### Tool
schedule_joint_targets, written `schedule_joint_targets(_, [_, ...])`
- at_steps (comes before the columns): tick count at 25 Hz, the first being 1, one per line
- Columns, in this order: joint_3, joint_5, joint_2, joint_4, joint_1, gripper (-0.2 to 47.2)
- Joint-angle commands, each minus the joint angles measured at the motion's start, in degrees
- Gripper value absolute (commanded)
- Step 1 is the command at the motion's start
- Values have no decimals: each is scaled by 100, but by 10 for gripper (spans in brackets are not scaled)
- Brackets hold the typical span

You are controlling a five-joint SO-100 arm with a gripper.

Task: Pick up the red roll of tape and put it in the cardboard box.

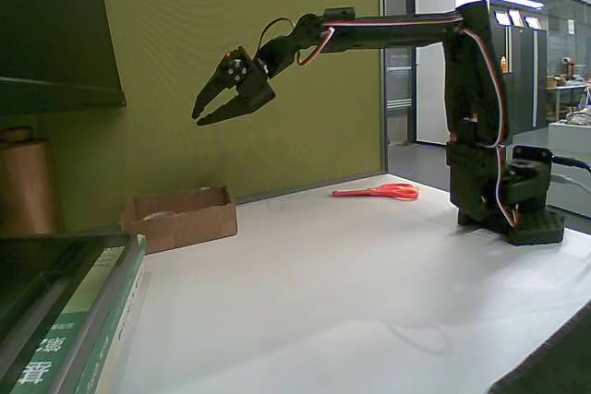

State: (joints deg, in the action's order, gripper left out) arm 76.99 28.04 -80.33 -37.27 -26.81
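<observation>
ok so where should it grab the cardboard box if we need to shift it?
On the cardboard box, probably pinch the near long wall from above, fingers straddling the rim: it's open-topped, thin-walled, and looks too wide to span.

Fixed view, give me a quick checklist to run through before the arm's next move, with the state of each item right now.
1. Gripper free of any load: ok, fingers apart in the air with nothing between them.
2. Red roll of tape located: not ok, it shows nowhere on the table in this view; it may lie inside the cardboard box, but the wall hides the bottom.
3. Box in place and open on top: ok, it stands at the table's far left edge by the green wall.
4. Gripper above the box: ok roughly, high above it and a little right; depth cannot be told.
5. Scissors clear of the path: ok, they lie far right near the arm's base.
</observation>
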Motion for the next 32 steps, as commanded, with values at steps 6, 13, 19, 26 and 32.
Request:
schedule_joint_targets(6, [1116, 9, -1854, 79, 79, 1])
schedule_joint_targets(13, [2637, -158, -3120, 79, 325, 1])
schedule_joint_targets(19, [3551, -747, -3762, -255, 510, 1])
schedule_joint_targets(26, [4324, -1529, -4403, -519, 835, 1])
schedule_joint_targets(32, [4720, -2021, -4904, -791, 1283, 1])
